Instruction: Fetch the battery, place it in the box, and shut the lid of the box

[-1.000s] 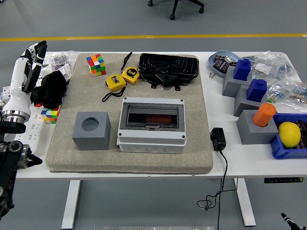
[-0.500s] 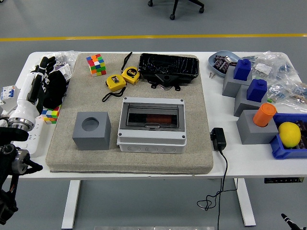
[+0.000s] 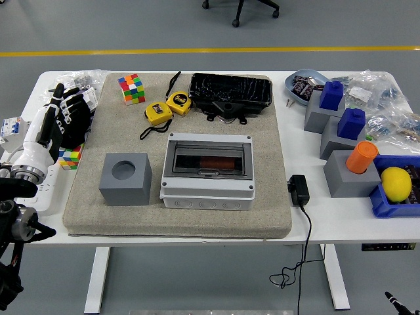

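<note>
A grey box (image 3: 207,190) stands mid-mat with its clear lid (image 3: 208,159) lying flat and shut. Through the lid I see a dim reddish-brown shape (image 3: 211,162); I cannot tell whether it is the battery. No other battery shows plainly. My left hand (image 3: 54,113) hangs at the table's left edge, on a white forearm, with its black fingers spread and holding nothing. It is over a black bundle (image 3: 77,121), well left of the box. A tiny dark tip sits in the bottom right corner; whether it belongs to my right arm is unclear.
On the beige mat (image 3: 275,164) are a grey cube with a round hole (image 3: 125,178), a colour cube (image 3: 132,88), two yellow tape measures (image 3: 167,107) and a black tray (image 3: 230,92). A black charger (image 3: 298,190), grey-and-blue blocks (image 3: 341,121), an orange cylinder (image 3: 361,157) and a lemon (image 3: 396,183) stand at the right.
My left hand has come down from a raised pose at the far left and shifted slightly right, over the black bundle. Nothing on the mat has moved.
</note>
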Motion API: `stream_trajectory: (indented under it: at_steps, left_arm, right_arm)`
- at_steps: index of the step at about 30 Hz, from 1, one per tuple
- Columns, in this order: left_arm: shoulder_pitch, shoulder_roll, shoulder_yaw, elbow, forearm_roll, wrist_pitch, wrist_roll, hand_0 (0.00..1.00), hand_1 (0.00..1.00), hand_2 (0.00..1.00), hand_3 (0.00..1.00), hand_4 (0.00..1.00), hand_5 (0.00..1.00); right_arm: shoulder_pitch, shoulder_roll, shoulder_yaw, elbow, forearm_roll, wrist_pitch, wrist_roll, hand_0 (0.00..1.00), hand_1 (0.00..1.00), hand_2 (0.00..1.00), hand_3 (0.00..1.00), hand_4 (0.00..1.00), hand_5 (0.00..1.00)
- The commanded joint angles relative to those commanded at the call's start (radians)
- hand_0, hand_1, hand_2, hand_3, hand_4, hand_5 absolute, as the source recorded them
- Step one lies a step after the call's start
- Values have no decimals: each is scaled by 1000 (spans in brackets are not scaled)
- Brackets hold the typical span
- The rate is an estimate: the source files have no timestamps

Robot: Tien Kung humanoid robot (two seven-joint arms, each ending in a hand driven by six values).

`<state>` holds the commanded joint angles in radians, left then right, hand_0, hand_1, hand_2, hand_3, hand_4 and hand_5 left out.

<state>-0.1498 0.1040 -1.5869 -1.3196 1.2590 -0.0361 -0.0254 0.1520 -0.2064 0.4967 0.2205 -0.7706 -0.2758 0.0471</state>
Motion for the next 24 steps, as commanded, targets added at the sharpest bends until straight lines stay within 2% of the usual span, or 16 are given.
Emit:
stream_trajectory:
  at_steps: [2, 7, 8, 24]
  left_arm:
    - [2, 0, 0, -1, 1, 5, 0, 846, 811, 773, 761, 998, 998]
    - [2, 2, 2, -1, 2, 15, -1, 846, 811, 773, 761, 998, 998]
    - [1, 2, 2, 0, -1, 19, -3, 821, 773, 734, 737, 998, 998]
    - [5, -1, -2, 7, -5, 33, -3, 817, 768, 732, 735, 998, 998]
  right_arm:
    - [-1, 0, 0, 0, -1, 0, -1, 792, 721, 716, 757, 998, 996]
    - [-1, 1, -3, 0, -2, 4, -4, 792, 721, 716, 757, 998, 996]
    - [-1, 1, -3, 0, -2, 5, -4, 791, 721, 716, 757, 998, 996]
    - [-1, 0, -1, 1, -5, 3, -5, 791, 721, 717, 757, 998, 994]
